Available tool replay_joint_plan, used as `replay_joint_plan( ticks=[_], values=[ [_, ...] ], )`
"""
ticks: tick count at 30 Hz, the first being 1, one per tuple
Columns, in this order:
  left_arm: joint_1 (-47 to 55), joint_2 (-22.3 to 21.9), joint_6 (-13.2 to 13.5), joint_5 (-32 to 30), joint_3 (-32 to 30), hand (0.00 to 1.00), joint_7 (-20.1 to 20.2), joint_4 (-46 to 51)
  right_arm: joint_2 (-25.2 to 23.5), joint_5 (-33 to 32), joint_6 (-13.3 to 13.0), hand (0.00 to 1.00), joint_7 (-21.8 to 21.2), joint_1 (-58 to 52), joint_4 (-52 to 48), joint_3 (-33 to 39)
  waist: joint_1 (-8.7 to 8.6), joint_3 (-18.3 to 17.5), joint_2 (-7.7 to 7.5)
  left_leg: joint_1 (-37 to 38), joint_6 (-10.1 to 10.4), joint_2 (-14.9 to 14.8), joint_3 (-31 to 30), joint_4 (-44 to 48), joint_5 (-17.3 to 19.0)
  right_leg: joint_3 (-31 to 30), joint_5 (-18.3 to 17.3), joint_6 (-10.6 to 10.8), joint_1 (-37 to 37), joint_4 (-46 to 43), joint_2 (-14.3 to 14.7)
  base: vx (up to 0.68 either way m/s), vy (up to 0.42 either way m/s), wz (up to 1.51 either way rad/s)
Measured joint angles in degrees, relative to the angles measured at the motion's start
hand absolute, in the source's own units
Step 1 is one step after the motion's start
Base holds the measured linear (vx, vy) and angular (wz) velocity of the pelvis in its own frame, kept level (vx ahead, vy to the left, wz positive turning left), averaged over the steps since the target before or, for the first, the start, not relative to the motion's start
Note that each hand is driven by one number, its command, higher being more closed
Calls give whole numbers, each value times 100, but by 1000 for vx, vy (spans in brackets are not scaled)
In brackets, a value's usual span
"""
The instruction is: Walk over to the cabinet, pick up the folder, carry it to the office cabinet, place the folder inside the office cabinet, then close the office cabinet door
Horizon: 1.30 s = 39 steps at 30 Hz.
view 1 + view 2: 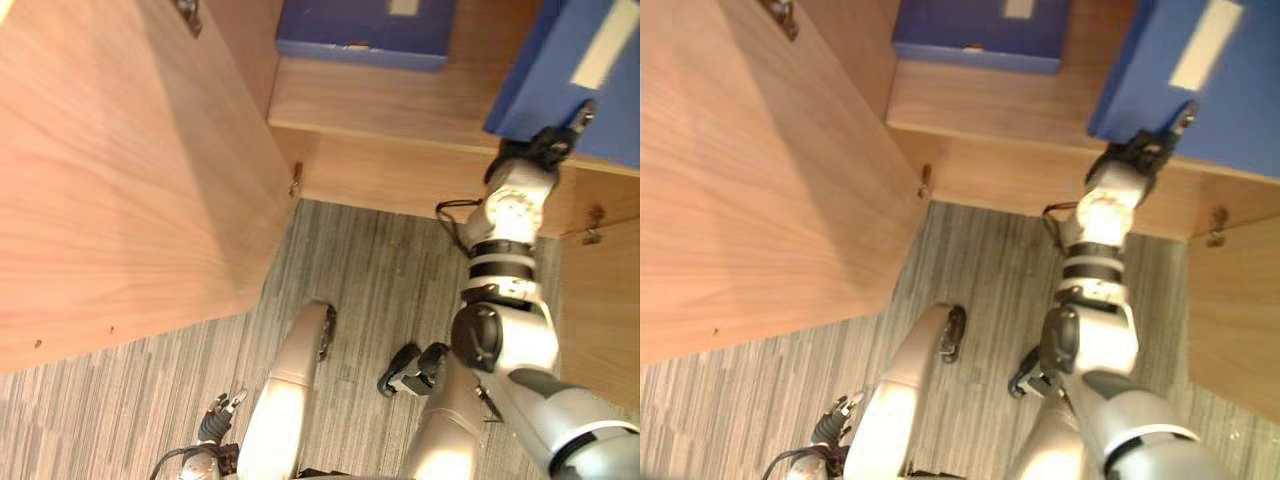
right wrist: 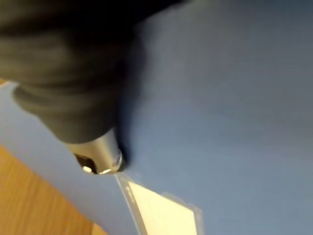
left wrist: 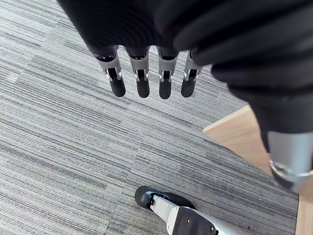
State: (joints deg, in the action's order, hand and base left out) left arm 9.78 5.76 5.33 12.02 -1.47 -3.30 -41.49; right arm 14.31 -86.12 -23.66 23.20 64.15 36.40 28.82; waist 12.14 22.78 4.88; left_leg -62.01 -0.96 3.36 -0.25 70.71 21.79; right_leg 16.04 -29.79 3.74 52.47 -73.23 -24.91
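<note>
A blue folder (image 1: 585, 70) with a white label (image 2: 161, 210) stands tilted over the right end of the wooden cabinet shelf (image 1: 400, 105). My right hand (image 1: 545, 145) is raised to the folder's lower edge and holds it: the thumb (image 2: 95, 159) presses on the blue cover. The other fingers are hidden behind the folder. Down by my side above the carpet hangs my left hand (image 1: 222, 410), its fingers (image 3: 142, 83) straight and holding nothing.
A second blue folder (image 1: 365, 30) lies flat at the back of the shelf. The cabinet's left door (image 1: 120, 170) stands wide open, with a hinge (image 1: 296, 180) at its edge. The right door (image 1: 600, 310) is open too. Grey striped carpet (image 1: 380, 270) lies between them.
</note>
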Motion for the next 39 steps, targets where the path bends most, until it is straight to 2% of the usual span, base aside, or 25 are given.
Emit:
replay_joint_plan(
  ticks=[2,5,6,8,9,12,16,17,23,32,37,39],
  values=[
    [2,1,-6,7,43,0,-24,65,239,-119,-6,100,113,204,189,117,31,50,80,-136,4,48,-69,66,-16,98,-44,-26,53,-82,-60,-4,-5,26],
    [33,14,-1,11,124,0,-29,153,708,-146,-29,100,228,360,335,118,78,75,121,-387,26,150,-132,188,-29,118,-129,-33,246,-274,-151,-13,-10,23],
    [34,10,6,21,134,0,-33,163,952,-144,-8,100,288,489,404,115,79,137,193,-477,27,172,-172,274,-29,129,-167,-37,291,-363,-167,-17,-14,18],
    [36,17,13,43,179,0,-42,161,1273,-132,54,100,328,612,443,99,85,161,227,-674,39,221,-179,371,-38,111,-215,-52,490,-523,-243,-16,-20,17],
    [35,28,19,53,215,0,-47,161,1521,-81,153,100,328,686,527,65,86,195,240,-821,59,247,-183,430,-60,96,-240,-63,636,-629,-285,-4,-27,10],
    [36,34,17,107,247,0,-75,156,1853,-31,319,100,335,769,807,-141,107,279,263,-929,94,249,-208,482,-103,90,-266,-112,755,-733,-291,15,-45,6],
    [45,34,17,155,246,0,-83,153,2136,191,619,100,368,848,1113,-572,114,281,262,-1044,157,248,-256,460,-173,117,-291,-162,876,-799,-290,26,-53,5],
    [48,35,16,162,243,0,-83,152,2185,269,699,0,370,856,1126,-685,109,281,262,-1075,170,248,-289,450,-192,153,-298,-175,886,-803,-287,40,-58,9],
    [51,26,17,183,229,0,-91,152,2324,448,837,0,338,1107,1284,-1276,99,285,258,-1102,205,242,-341,446,-236,192,-310,-199,891,-825,-264,52,-42,3],
    [76,31,16,324,230,0,-110,245,2362,1087,1065,0,43,1273,1285,-1712,90,329,230,-964,231,248,-357,334,-295,237,-308,-201,740,-739,-260,54,-29,2],
    [302,63,37,429,283,0,-64,577,2380,1167,1167,0,-318,1274,1285,-2187,84,338,225,-776,256,232,-366,176,-313,277,-307,-200,567,-606,-228,47,-36,0],
    [355,140,35,456,393,0,14,677,2442,1307,1322,0,-487,1273,1300,-2412,76,338,225,-763,259,217,-378,156,-316,303,-305,-202,545,-573,-207,66,-35,0]
  ],
)
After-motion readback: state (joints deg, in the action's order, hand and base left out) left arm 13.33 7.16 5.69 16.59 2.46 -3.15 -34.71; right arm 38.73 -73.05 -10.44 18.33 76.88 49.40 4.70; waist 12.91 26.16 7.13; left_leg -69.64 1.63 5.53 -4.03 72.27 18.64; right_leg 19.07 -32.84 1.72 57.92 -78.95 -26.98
